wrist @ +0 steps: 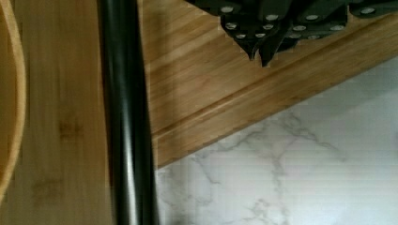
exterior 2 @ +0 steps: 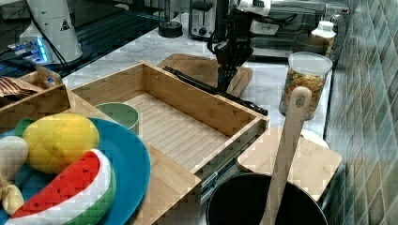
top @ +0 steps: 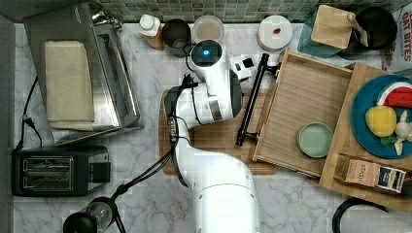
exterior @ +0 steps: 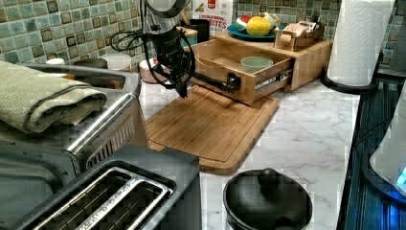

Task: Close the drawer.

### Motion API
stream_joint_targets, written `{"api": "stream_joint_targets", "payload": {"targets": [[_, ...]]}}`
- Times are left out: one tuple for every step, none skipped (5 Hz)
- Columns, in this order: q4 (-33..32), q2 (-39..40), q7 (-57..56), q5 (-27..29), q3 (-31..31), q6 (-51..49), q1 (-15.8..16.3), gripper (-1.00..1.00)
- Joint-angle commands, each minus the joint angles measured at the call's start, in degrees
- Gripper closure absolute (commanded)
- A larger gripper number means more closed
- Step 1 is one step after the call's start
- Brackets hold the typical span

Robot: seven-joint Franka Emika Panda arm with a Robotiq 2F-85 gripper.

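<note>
You've got a marble counter (top: 145,189) with the arm (top: 214,160) rising from the top view's 6 o'clock edge. At 9 to 10 o'clock in the top view sits a steel oven (top: 82,73) with a folded towel (top: 68,80) on it, and a black toaster (top: 58,170) at 8 o'clock. The cutting board (exterior: 210,124) lies mid-counter under the arm.

The drawer (top: 306,107) is pulled out at the top view's 3 o'clock, one edge over the board, sticking out of the wooden unit (top: 362,160). Its ribbed floor holds a green bowl (top: 315,140) toward the corner nearest the unit. The black handle bar (top: 252,104) runs along the drawer front, facing the arm.

On the unit's top you see a blue plate (top: 364,126) with toy fruit and a small box (top: 371,174).

Your end effector (exterior: 182,90) hangs tip-down over the board, just beside the handle, not touching it. In the wrist view the fingers (wrist: 256,47) are pressed together, holding nothing, with the handle off to one side and the board edge and marble below.
</note>
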Motion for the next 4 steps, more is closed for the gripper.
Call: {"api": "stream_joint_targets", "payload": {"targets": [[-1.2,-5.9,-10.8,-2.5,2.5,5.0,-10.0,1.00],[-2.3,-7.1,-15.6,0.3,-0.8,4.8,-9.3,1.00],[-4.6,-8.5,-19.7,1.2,-0.4,7.1,-12.7,1.00],[-9.9,-9.5,-23.3,1.8,-0.8,13.8,-15.6,1.00]]}}
